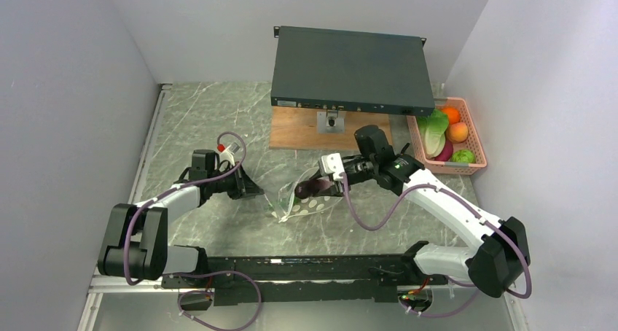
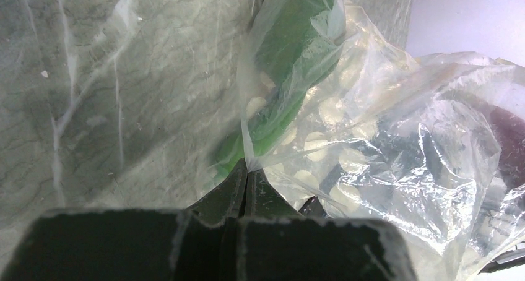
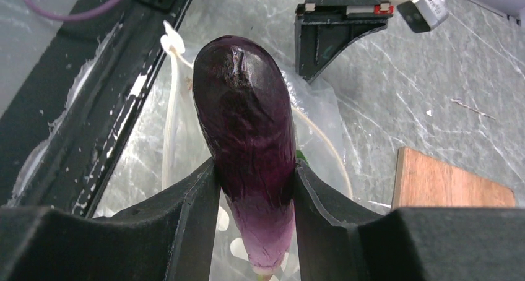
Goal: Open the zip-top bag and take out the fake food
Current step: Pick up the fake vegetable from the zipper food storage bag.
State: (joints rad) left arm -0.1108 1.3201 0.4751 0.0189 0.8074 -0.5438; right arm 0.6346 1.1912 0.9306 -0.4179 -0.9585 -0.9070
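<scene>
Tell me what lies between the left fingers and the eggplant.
The clear dotted bag with a green piece inside: the left fingers pinch its edge and it spreads toward the eggplant gripped by the right fingers. The top view shows this.

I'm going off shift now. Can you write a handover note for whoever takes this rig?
Left gripper: shut, pinching the edge of the zip-top bag.
Right gripper: gripping the purple eggplant, held over the bag.
Done: bag open; lettuce and other pieces lie in the pink basket.
Left: put the eggplant down; a green piece shows inside the bag.
</scene>
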